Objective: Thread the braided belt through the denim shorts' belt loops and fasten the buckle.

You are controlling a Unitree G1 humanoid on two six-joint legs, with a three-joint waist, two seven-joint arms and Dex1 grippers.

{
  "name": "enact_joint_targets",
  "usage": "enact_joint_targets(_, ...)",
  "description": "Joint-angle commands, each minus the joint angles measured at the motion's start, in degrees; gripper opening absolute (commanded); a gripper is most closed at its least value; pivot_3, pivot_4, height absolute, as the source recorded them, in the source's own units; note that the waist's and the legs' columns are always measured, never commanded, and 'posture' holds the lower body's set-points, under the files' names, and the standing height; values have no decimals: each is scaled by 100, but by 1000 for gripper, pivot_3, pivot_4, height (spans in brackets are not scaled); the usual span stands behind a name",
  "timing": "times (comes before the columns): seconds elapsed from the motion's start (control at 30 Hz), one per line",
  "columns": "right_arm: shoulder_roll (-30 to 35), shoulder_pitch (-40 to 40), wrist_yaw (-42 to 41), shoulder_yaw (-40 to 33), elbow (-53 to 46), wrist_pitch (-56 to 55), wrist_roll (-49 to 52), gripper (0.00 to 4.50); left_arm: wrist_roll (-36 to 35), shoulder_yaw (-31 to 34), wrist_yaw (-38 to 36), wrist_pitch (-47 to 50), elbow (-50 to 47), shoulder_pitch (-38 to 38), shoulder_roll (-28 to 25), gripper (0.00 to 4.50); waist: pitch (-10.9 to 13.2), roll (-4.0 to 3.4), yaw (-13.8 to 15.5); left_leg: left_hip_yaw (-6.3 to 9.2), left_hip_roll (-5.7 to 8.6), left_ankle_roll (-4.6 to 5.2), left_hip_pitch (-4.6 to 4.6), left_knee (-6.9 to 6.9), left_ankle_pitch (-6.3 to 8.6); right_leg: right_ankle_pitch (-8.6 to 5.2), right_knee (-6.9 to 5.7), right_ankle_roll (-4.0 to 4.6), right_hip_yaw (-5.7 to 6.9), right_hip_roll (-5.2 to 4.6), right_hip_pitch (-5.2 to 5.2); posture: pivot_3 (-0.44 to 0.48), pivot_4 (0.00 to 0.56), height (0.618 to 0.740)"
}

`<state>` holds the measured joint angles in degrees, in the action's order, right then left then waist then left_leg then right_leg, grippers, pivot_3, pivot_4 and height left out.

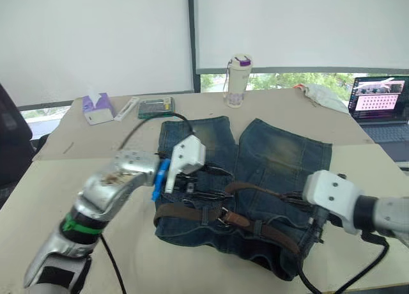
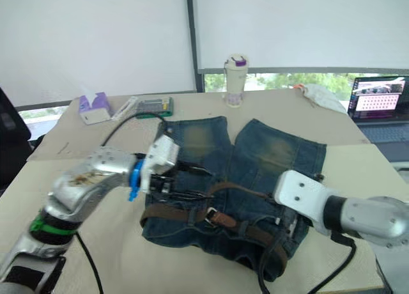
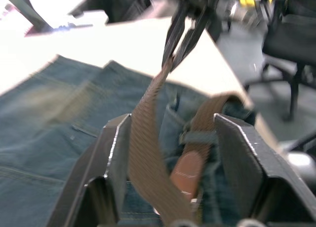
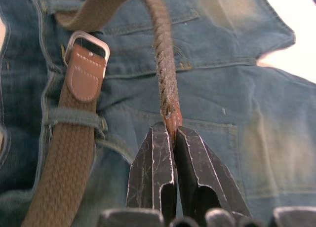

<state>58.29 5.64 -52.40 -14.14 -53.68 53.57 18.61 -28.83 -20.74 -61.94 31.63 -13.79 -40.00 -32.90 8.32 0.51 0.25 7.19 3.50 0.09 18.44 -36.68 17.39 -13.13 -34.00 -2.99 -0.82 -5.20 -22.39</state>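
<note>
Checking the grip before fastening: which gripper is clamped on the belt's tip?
The right gripper: its jaws pinch the braided belt tip. The left gripper is open, jaws either side.

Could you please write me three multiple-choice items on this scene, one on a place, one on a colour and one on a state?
1. Where does the white bottle with the purple lid stand?
A. on the denim shorts
B. on the table beyond the shorts' legs
C. on the laptop

2. What colour is the braided belt?
A. brown
B. white
C. green

3. How is the right gripper?
A. wide open over the table
B. shut on a tissue box
C. shut on the belt's tip

Answers:
1 B, it stands on the table past the denim shorts.
2 A, the woven strap is brown beside the silver buckle.
3 C, its fingers pinch the strap's leather end.
</note>
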Motion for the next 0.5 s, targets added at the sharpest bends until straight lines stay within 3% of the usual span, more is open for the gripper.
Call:
enact_joint_targets(0.03, 88, 615, 186, 464, -1, 160, 201, 0, 705, -340, -106, -603, 351, -422, 256, 2639, 0, -1, 8, 2, -1, -6, -4, -2, -3, 7, 0, 11, 5, 2, -2, 0, 150, 740)
enact_joint_targets(0.23, 65, 1147, 408, 899, -90, 417, 459, 0, 1608, -619, -112, -1537, 984, -610, 608, 2639, -1, -2, 47, 6, -5, -8, -5, -8, -6, 20, -4, 33, 11, 1, -21, 0, 150, 740)
enact_joint_targets(0.33, 51, 1222, 522, 1002, -112, 488, 530, 0, 1647, -557, -267, -1612, 993, -560, 649, 1873, -6, -10, 50, 15, -2, -6, -2, -15, -5, 21, -4, 30, 13, -1, -23, 0, 150, 740)
enact_joint_targets(0.5, -308, 1219, 830, 925, -60, 758, 829, 0, 1654, -382, -360, -1653, 946, -360, 575, 222, -12, -21, 44, 16, -4, -5, -5, -15, -5, 21, -7, 28, 13, 2, -23, 0, 150, 740)
